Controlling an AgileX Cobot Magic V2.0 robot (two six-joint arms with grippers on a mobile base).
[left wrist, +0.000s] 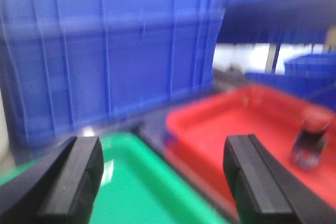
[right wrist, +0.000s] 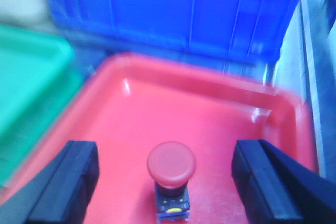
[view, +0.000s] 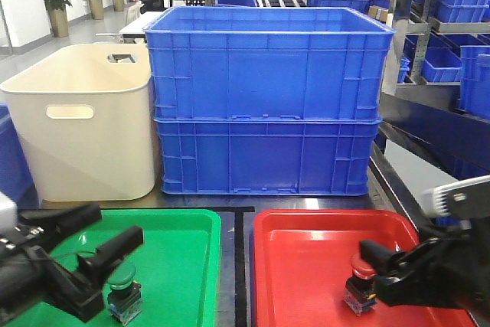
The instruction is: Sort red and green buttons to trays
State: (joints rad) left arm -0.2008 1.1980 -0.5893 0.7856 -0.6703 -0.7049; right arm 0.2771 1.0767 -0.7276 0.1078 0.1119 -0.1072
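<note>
While the green button [view: 122, 279] stands upright in the green tray [view: 187, 266] at the lower left of the front view, the left hand [view: 92, 254] hangs beside it with fingers spread, released. At the lower right, the red button [right wrist: 171, 167] stands in the red tray [right wrist: 210, 114] between the spread, empty fingers of the right hand [right wrist: 168, 182]. Stacked blue crates [view: 264, 105] fill the centre behind.

Bright, even light (front view sharp); both wrist views seemingly motion-blurred.

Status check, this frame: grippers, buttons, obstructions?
Left gripper open, empty. Right gripper open, straddling red button in red tray. Green button in green tray. No obstructions.
</note>
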